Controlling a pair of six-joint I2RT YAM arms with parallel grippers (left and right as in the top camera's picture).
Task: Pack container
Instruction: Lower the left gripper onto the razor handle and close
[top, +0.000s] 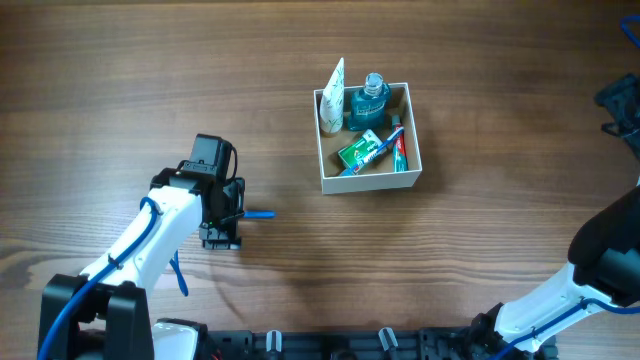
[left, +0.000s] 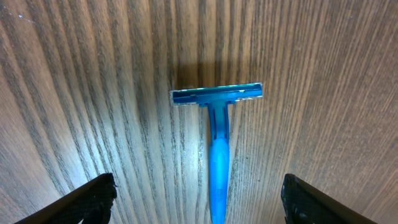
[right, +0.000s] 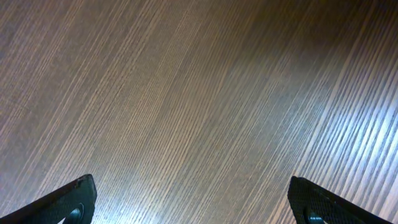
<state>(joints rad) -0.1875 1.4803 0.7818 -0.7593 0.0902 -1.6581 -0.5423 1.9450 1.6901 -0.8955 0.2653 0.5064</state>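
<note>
Overhead: container (top: 368, 181) well apart from open left jaws

There is one table (top: 150, 80). On it sits one container (top: 368, 181). Five things are in it: one white tube (top: 334, 95), one blue bottle (top: 371, 100), one green packet (top: 359, 151), one red and green tube and one long thin thing in red and blue (top: 398, 140). One blue razor (left: 215, 149) lies out on the wood, so that makes six small things in all. The razor has one head and one handle. There are two robot arms, one left arm (top: 150, 235) and one right arm (top: 560, 295). Each arm has one gripper, so there are two: the left gripper (left: 199, 199) and the right gripper (right: 193, 199). Each one shows two black fingertips, so four in all.
</note>
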